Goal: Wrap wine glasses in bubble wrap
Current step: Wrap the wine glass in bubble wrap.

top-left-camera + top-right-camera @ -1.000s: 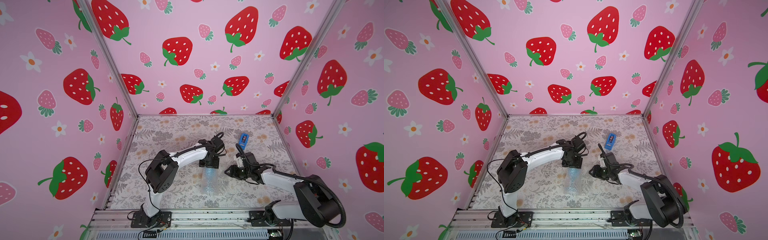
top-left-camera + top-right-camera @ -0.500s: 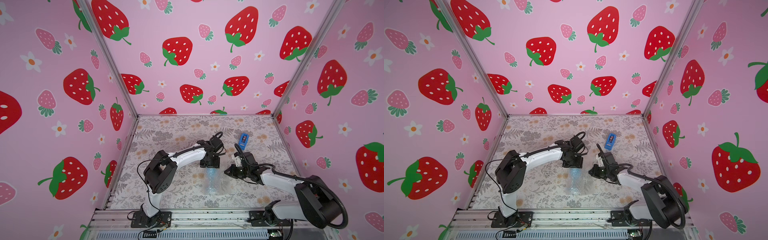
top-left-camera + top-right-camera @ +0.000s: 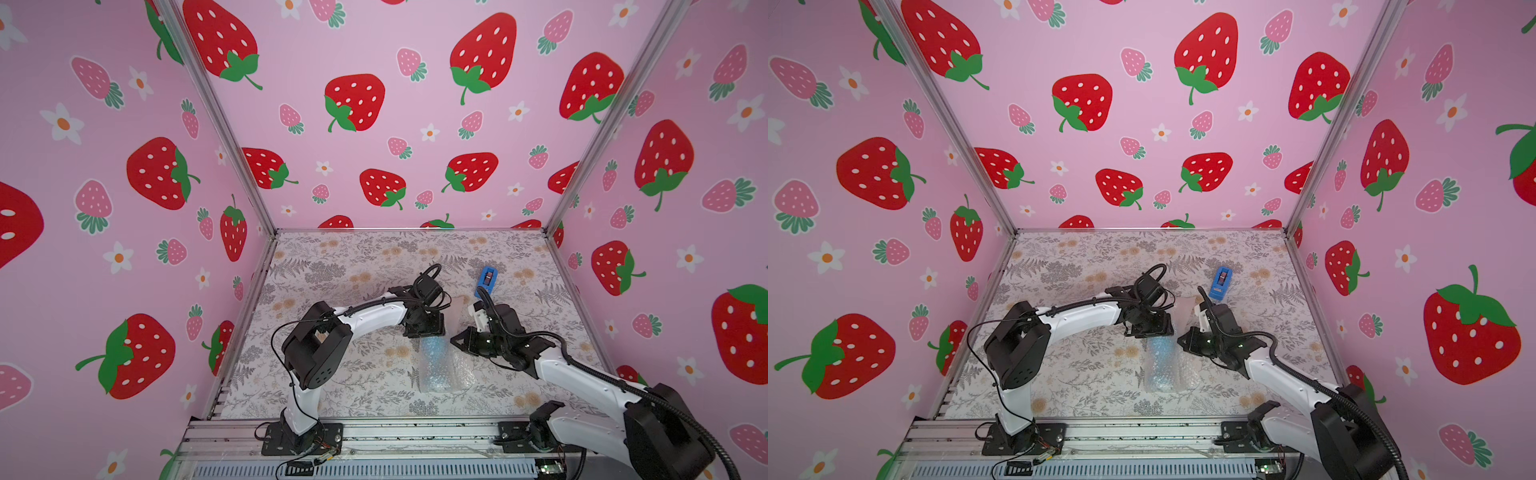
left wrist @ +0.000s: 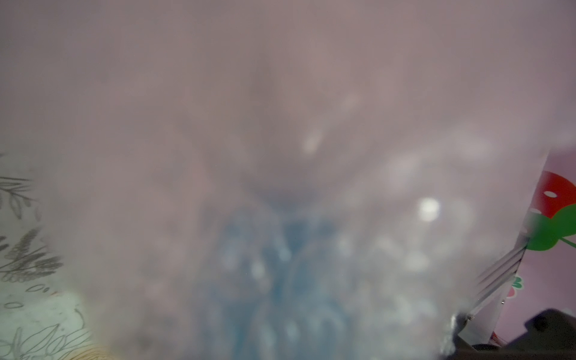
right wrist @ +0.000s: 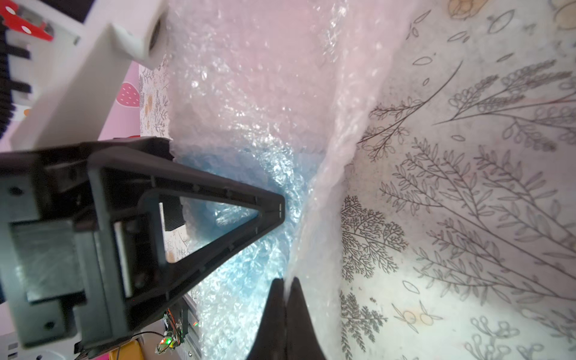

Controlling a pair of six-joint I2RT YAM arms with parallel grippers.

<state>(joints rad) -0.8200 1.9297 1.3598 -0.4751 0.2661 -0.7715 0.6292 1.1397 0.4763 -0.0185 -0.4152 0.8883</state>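
Wine glass (image 3: pixel 434 358), pale blue, lies on its side on the floral desk (image 3: pixel 353 374), seen through the bubble wrap (image 3: pixel 454 372) that covers it. In both top views the bundle sits well to the near side of the blue tape dispenser (image 3: pixel 486 282), toward the arm bases, its length running roughly away from the dispenser; a loose flap of film stands up at the end nearest the dispenser.

Left gripper (image 3: pixel 424 328) hangs over that same end, between the dispenser and the wine glass; film veils its wrist camera, leaving only a blue blur. In the right wrist view one of its black fingers (image 5: pixel 218 190) lies against the film over the glass; how far its jaws stand apart, and whether they grip the bundle, cannot be told.

Right gripper (image 3: pixel 457 338) reaches in beside the bundle, on the dispenser's side of it; its jaws are pressed tight together on a raised edge of the bubble wrap, and the thin film runs up from between the two tips.
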